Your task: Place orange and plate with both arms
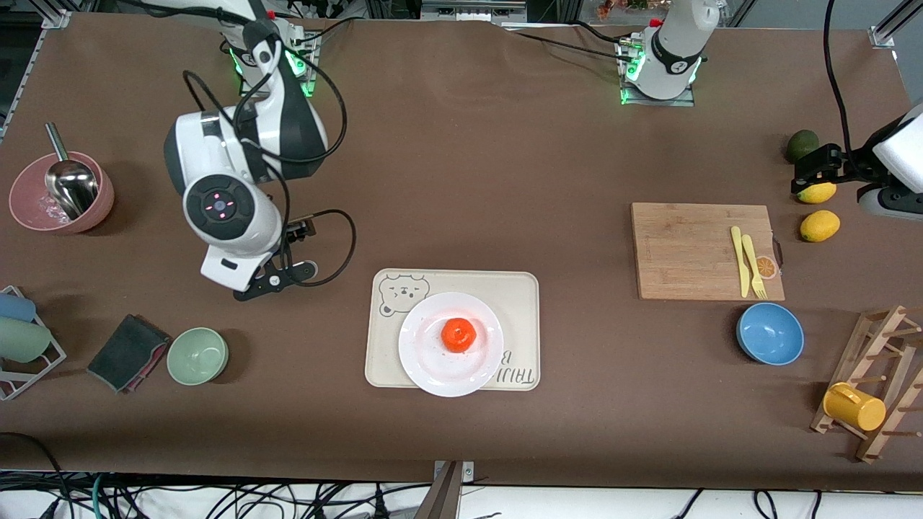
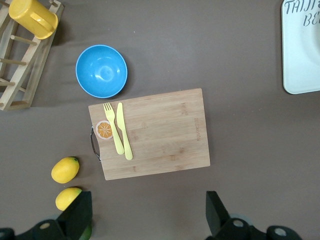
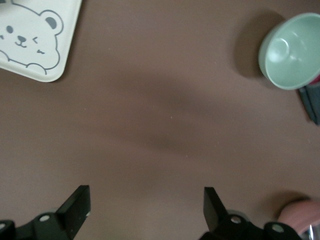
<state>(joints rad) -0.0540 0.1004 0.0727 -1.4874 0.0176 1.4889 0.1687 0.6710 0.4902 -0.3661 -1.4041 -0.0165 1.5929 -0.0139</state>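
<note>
Both my grippers empty — jaws wide.
My left gripper (image 2: 145, 215) and right gripper (image 3: 145, 210) hang over bare table, touching nothing — orange (image 1: 458, 334) sits on plate (image 1: 425, 360).

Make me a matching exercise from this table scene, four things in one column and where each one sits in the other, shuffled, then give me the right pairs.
Things:
1. orange
2. plate
3. yellow fork
4. metal scoop

Places:
A. in the pink bowl
B. on the wooden cutting board
C. on the white plate
D. on the cream bear-print tray

Pairs: 1-C, 2-D, 3-B, 4-A
</note>
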